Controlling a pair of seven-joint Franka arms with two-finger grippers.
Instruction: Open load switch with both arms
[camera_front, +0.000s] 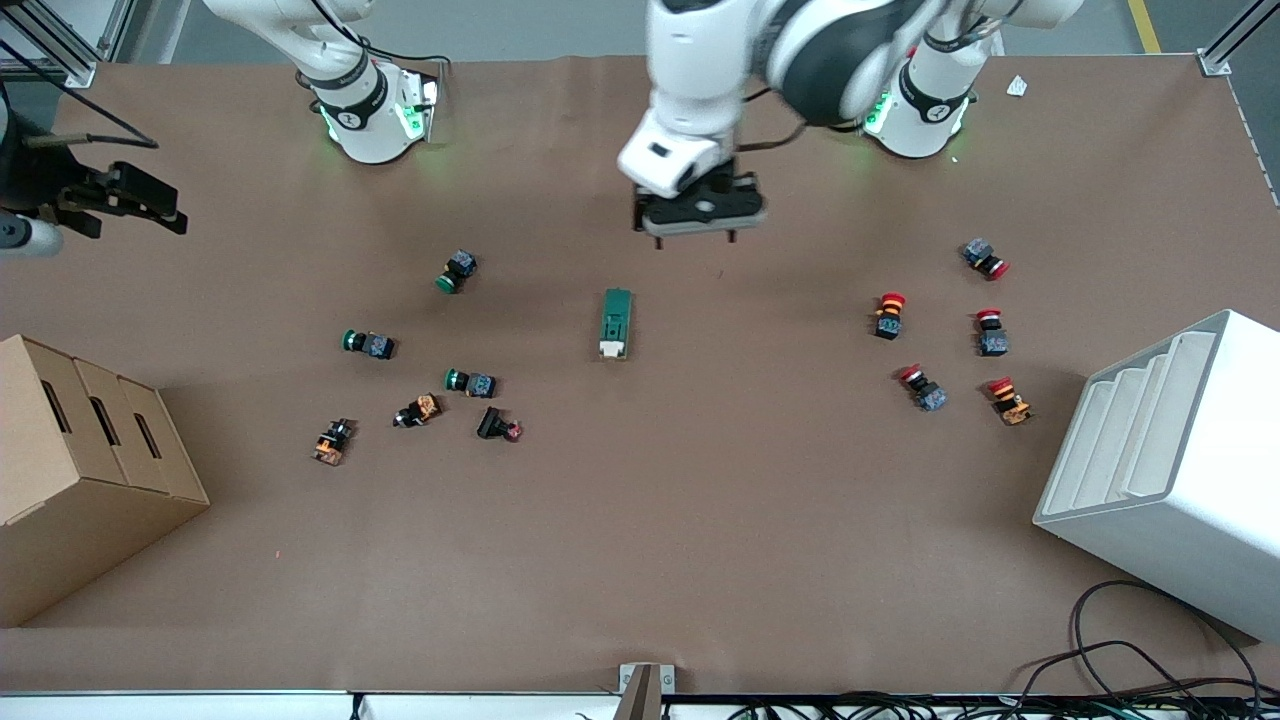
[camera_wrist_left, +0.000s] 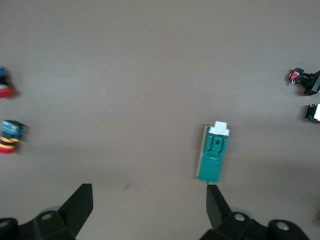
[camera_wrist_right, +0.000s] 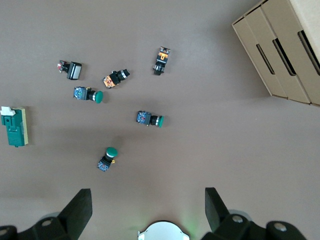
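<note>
The load switch (camera_front: 616, 323) is a dark green block lying flat mid-table, its white lever end toward the front camera. It also shows in the left wrist view (camera_wrist_left: 214, 152) and at the edge of the right wrist view (camera_wrist_right: 14, 126). My left gripper (camera_front: 697, 238) hangs open over bare table between the switch and the arm bases, holding nothing. In its wrist view the left gripper (camera_wrist_left: 149, 205) has one fingertip (camera_wrist_left: 216, 202) just short of the switch's green end. My right gripper (camera_wrist_right: 147, 207) is open and empty, high over the table by its own base (camera_wrist_right: 162, 232).
Green-capped and orange push buttons (camera_front: 458, 271) lie scattered toward the right arm's end, red-capped ones (camera_front: 889, 315) toward the left arm's end. A cardboard box (camera_front: 80, 470) and a white stepped rack (camera_front: 1170, 470) stand at the two ends. Cables (camera_front: 1150, 650) trail at the front edge.
</note>
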